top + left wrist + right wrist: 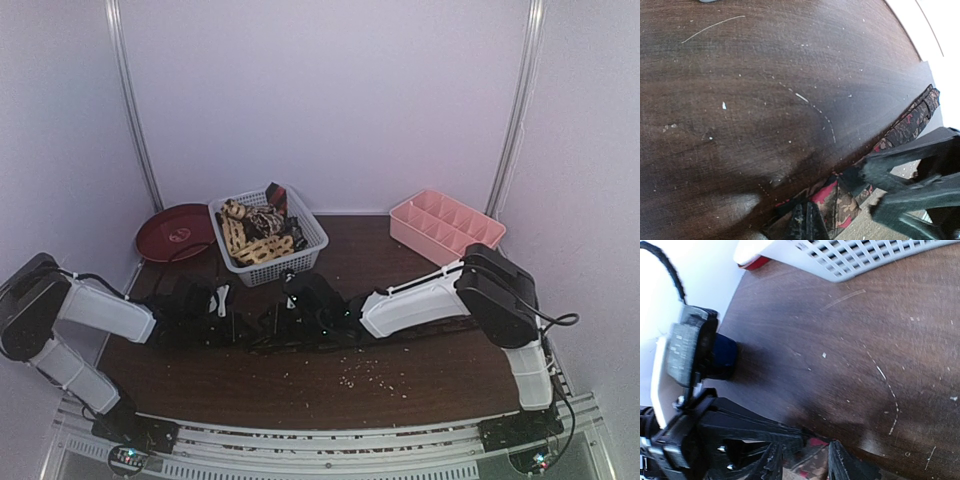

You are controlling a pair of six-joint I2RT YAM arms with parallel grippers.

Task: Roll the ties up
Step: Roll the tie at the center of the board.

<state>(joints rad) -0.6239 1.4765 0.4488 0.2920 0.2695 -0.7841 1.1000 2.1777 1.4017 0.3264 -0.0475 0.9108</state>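
One dark tie [912, 120] with red and tan patches lies stretched across the table; in the top view this tie [420, 332] runs under the right arm. My left gripper [807, 225] is shut, pinching the tie's near end against the wood. My right gripper [805, 467] is open, its two fingers [840, 465] straddling the same tie right beside the left gripper. From above, the left gripper [232, 322] and right gripper [285, 325] sit close together at mid-table. Several more ties [258, 232], tan-patterned and dark, are heaped in the basket.
A white lattice basket [305, 250] stands behind the grippers, with a dark red plate [170, 235] to its left. A pink divided tray [445, 225] sits at the back right. A small dark blue mug [724, 357] stands beside the left gripper. Crumbs dot the near table.
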